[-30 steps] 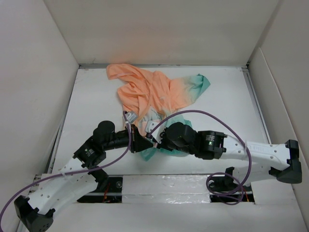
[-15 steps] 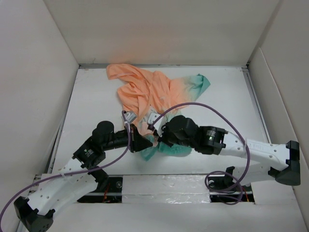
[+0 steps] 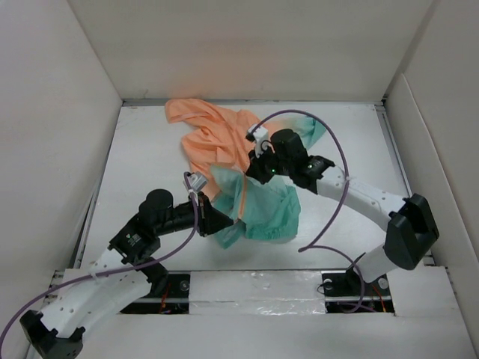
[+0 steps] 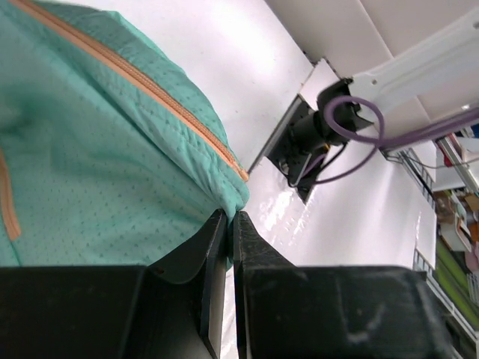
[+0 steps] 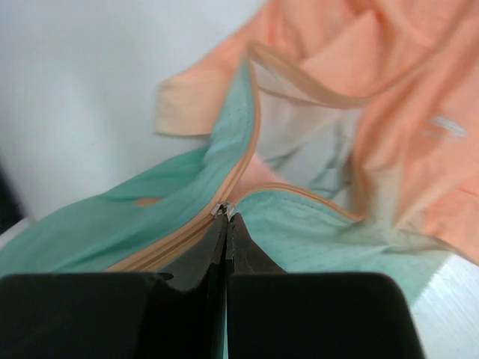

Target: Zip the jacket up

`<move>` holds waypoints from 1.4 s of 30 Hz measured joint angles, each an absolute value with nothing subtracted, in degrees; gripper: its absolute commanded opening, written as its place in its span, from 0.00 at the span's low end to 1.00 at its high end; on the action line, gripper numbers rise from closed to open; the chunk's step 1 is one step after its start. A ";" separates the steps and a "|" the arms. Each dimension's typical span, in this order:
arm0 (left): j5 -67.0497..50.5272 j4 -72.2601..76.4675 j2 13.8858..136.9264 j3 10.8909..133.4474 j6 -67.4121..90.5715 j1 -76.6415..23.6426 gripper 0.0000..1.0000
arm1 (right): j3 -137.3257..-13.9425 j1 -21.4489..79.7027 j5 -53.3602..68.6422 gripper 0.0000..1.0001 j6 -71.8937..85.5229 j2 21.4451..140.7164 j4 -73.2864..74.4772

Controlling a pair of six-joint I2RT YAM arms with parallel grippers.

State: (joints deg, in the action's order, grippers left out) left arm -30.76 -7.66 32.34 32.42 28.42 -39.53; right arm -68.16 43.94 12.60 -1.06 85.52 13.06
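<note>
The jacket [image 3: 217, 138] lies crumpled on the white table, peach at the far side and teal [image 3: 266, 213] near the arms. My left gripper [image 3: 226, 223] is shut on the teal hem corner, beside the bottom end of the orange zipper line [image 4: 165, 97]; the pinch shows in the left wrist view [image 4: 230, 221]. My right gripper [image 3: 249, 176] is shut on the metal zipper pull [image 5: 223, 209], partway up the front. Below the pull the zipper is closed. Above it the two front edges spread apart over peach cloth [image 5: 389, 112].
White walls [image 3: 67, 112] box in the table on the left, back and right. Purple cables [image 3: 337, 172] loop over both arms. The right arm's base [image 4: 314, 134] stands at the near table edge, by a shiny taped strip [image 3: 254, 280].
My right gripper has moved away from the left gripper toward the far side with the zipper pull. The teal lower front has stretched out and closed behind it. The left gripper has held still.
</note>
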 measured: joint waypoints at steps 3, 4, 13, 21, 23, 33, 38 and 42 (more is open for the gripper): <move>-32.10 -8.97 31.53 32.84 28.16 -39.94 0.00 | -68.14 38.76 14.02 0.00 0.54 88.14 10.26; -32.45 -9.30 31.31 32.97 28.05 -40.05 0.00 | -68.18 37.56 14.37 0.00 1.17 88.60 9.19; -28.21 -17.19 29.41 43.59 24.67 -40.07 0.00 | -84.44 29.34 10.52 0.00 2.70 95.35 7.42; -14.06 -24.03 25.56 62.35 19.73 -40.16 0.00 | -105.45 12.58 0.89 0.00 6.76 104.12 7.11; -10.07 -25.67 23.44 64.40 19.07 -40.21 0.00 | -108.47 8.82 -2.00 0.00 7.42 105.14 7.29; 5.74 -31.90 21.19 66.37 18.39 -40.62 0.00 | -122.48 1.78 -5.67 0.00 9.47 106.87 14.04; 10.00 -31.24 20.23 64.88 19.68 -40.84 0.00 | -120.36 1.32 -4.69 0.00 10.35 104.14 13.65; 14.39 -31.33 19.70 63.75 21.23 -40.82 0.44 | -107.28 3.16 -8.56 0.00 10.35 96.29 10.26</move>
